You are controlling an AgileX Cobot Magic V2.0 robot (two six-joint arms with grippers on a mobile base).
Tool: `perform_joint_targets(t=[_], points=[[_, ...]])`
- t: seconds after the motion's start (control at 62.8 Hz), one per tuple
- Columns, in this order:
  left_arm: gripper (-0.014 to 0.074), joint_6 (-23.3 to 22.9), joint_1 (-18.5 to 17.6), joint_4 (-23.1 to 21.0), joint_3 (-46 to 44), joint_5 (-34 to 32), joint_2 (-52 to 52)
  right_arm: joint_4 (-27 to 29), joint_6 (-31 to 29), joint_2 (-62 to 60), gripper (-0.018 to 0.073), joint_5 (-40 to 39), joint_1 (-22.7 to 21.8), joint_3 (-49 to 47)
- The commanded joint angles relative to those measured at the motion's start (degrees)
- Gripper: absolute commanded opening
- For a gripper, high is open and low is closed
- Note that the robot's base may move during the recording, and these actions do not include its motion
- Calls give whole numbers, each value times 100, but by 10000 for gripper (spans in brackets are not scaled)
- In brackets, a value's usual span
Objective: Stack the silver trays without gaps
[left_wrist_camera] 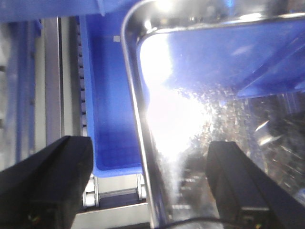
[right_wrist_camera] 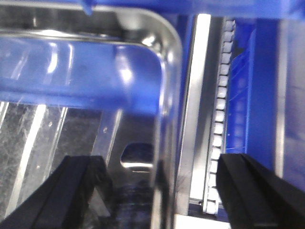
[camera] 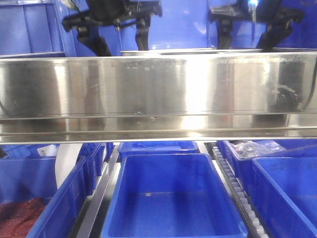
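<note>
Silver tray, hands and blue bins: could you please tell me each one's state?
Silver tray: upright, looks empty.
Left hand: open, straddling its left rim.
Right hand: open, straddling its right rim.
Centre blue bin: empty.
Left blue bin: holds dark red material.

Silver trays: one silver tray (left_wrist_camera: 136,114) can be counted. Whether another lies nested beneath it cannot be told.
Grippers: two, the left gripper (camera: 123,42) and the right gripper (camera: 247,39).
Fingers: two on each gripper, four in all.
Steel shelf rail (camera: 158,94): one, seen in the front view.
Blue bins (camera: 173,198): at least six below the rail, counting those cut off by the frame. The blue shapes above the rail are too cropped to count.
Roller strip (camera: 237,193): one line of white rollers in the front view.
Clear bag (camera: 252,148): one.
Red heap (camera: 20,210): one.
</note>
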Motion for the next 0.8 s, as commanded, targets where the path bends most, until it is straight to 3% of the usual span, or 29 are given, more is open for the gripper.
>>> perform_joint_targets(t=[0.0, 0.191, 0.335, 0.478, 0.574, 0.685, 0.781], points=[[401, -42, 9, -21, -205, -178, -311, -48, -20, -339, 612, -260, -8, -190], [401, -42, 9, -32, -205, -52, -238, -12, -25, -339, 594, -261, -8, -190], [372, -42, 9, -58, -205, -1, -225, 23, -25, -339, 419, -250, -8, -190], [249, -42, 9, -58, -205, 13, -225, 26, -25, -339, 191, -126, -8, -190], [111, -42, 9, -58, -205, 17, -225, 26, -25, -339, 52, -48, -8, -190], [-51, -42, 9, -58, -209, 55, -225, 26, -25, -339, 58, -20, -8, -190], [-40, -14, 9, -30, -274, 236, -225, 26, -25, -387, 58, 9, -8, -190]])
